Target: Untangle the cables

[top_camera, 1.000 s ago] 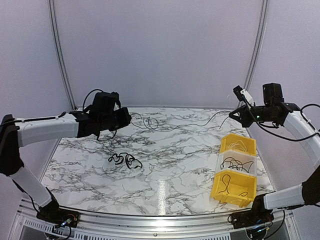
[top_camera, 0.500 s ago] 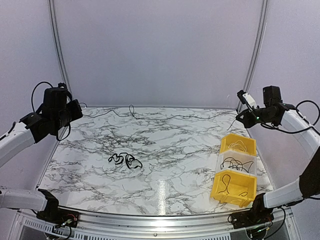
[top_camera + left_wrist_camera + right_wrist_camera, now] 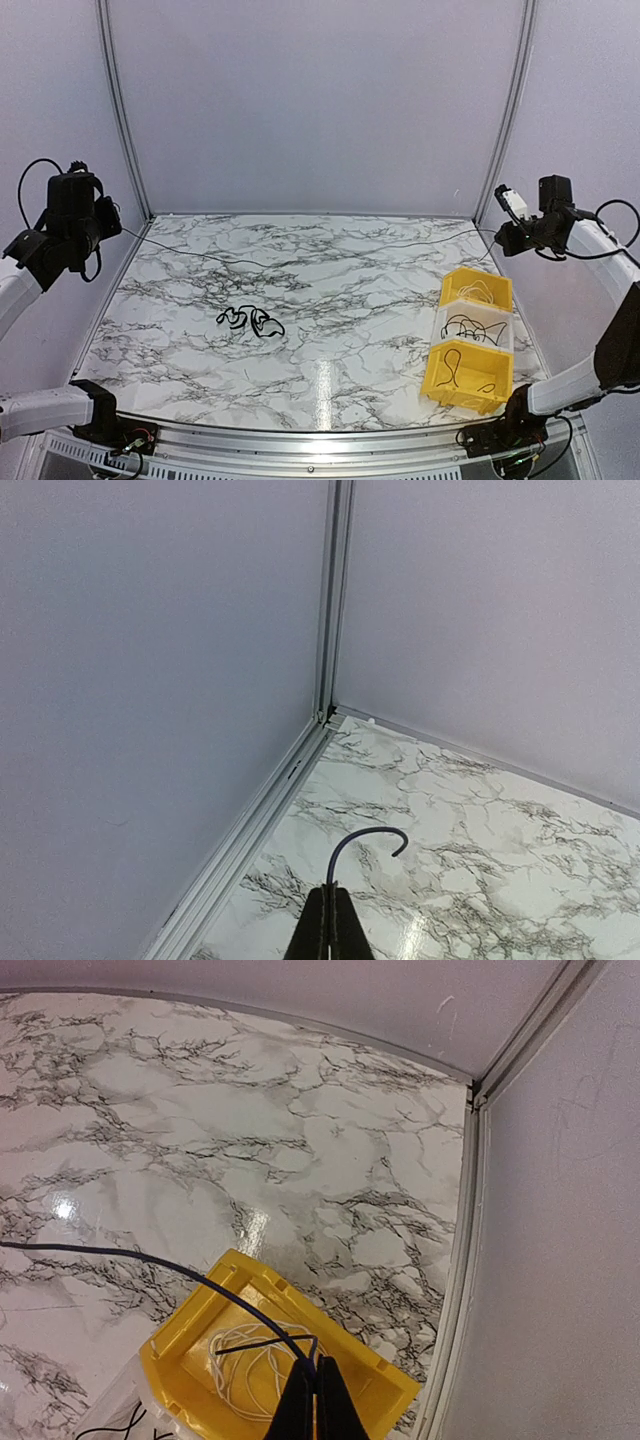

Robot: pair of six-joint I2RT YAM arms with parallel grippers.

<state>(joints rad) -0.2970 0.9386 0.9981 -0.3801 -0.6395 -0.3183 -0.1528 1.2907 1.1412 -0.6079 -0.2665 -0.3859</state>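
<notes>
One black cable point(image 3: 130, 1254) ran L-to-R over the far table point(image 3: 330, 330) w/ my left gripper point(image 3: 328, 910) and right gripper point(image 3: 312, 1378) each clamped on an end, arms raised & spread wide.

At 6 o'clock in each wrist view my left claw point(image 3: 327, 925) and right claw point(image 3: 310, 1400) are chopped off by the frame, the black cable point(image 3: 372, 831) vanishes between the pinched tips, the yellow bin point(image 3: 370, 1375) runs off there too in the right view only, and from above that cable's too hair-fine to follow mid-table.
</notes>
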